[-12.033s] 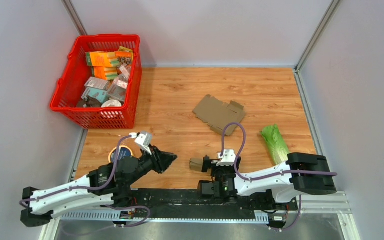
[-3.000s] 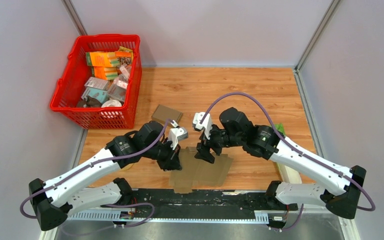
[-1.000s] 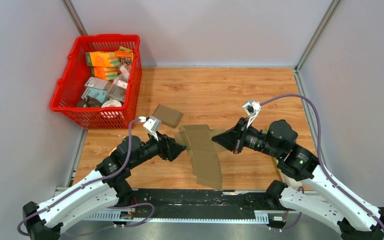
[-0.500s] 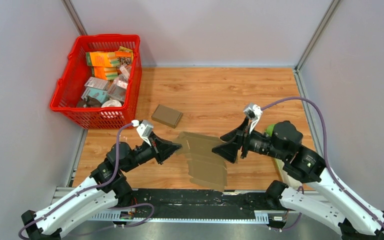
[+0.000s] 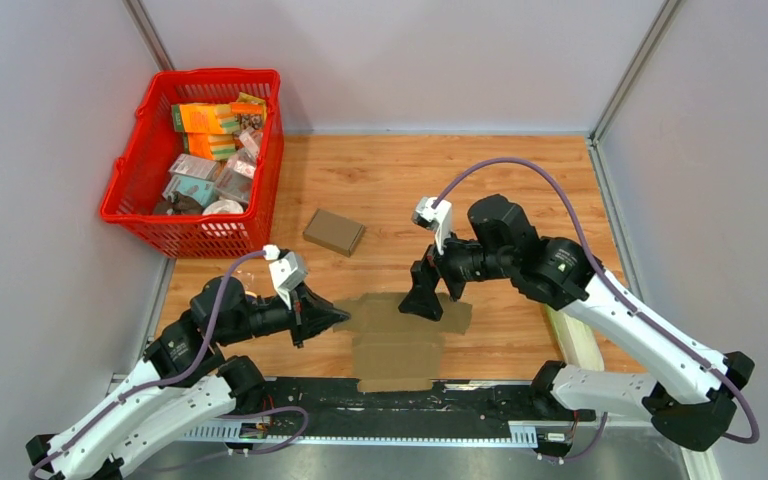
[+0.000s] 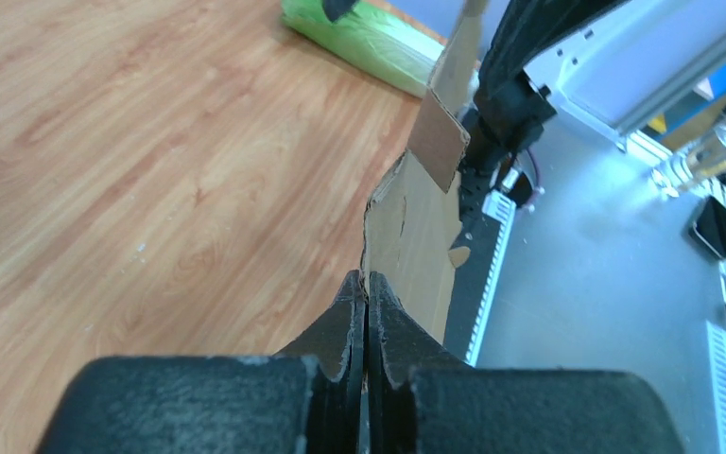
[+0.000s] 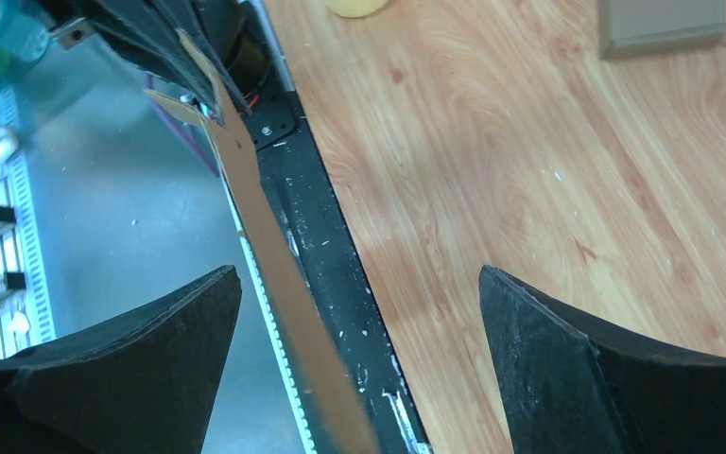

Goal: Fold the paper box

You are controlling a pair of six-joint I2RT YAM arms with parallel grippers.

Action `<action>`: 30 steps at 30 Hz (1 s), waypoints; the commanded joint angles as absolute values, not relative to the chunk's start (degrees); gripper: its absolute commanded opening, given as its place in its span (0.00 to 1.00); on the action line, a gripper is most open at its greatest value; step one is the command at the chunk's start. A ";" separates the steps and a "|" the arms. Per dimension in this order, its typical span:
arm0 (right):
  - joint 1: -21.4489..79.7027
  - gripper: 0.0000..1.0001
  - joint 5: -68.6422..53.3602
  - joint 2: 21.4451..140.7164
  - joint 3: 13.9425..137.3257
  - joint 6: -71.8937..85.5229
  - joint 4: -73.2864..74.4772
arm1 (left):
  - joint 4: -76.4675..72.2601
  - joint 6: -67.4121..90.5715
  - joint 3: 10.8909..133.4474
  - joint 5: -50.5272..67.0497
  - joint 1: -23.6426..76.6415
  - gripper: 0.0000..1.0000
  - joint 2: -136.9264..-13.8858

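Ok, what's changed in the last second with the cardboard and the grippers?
The left gripper closed on the left edge of the cardboard; the right gripper stayed open around its right part. The cardboard swung down toward the near edge, lying flatter. The red basket and the small folded box stayed put.

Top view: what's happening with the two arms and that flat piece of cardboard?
The paper box is an unfolded flat sheet at the near edge of the table. The left gripper is shut on the sheet's left edge. The right gripper is open at the far right side, with a finger on either side of the sheet but not clamping it. No fold shows yet. A small closed brown box lies farther back.
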State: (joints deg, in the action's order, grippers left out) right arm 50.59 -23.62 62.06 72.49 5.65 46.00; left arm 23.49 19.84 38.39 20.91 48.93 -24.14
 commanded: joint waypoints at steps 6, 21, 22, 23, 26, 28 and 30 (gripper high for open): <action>50.80 0.91 -43.05 67.58 74.45 -0.97 38.16 | 27.16 17.84 39.64 27.69 48.87 0.00 -23.73; 50.71 0.00 -47.11 63.72 63.37 4.13 30.24 | 21.96 25.04 39.54 26.21 48.87 0.28 -22.32; 50.71 0.00 -48.41 63.37 63.20 4.30 29.97 | 22.76 25.40 41.38 25.93 48.87 0.36 -22.50; 50.80 0.00 -49.12 63.20 62.76 4.48 29.62 | 23.98 26.18 42.53 25.84 48.87 0.44 -23.28; 50.80 0.00 -51.67 62.67 62.40 4.48 28.92 | 24.78 27.42 46.40 25.75 48.87 0.46 -24.78; 50.71 0.00 -52.73 62.58 62.23 4.48 28.74 | 25.92 27.77 48.68 24.53 48.87 0.46 -25.57; 50.80 0.00 -52.65 62.14 62.40 4.48 28.83 | 27.24 27.51 50.09 24.26 48.87 0.44 -27.77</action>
State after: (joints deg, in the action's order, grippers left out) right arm 50.70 -49.63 64.23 62.54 3.86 32.01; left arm 26.33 26.15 45.84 25.58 48.93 -25.15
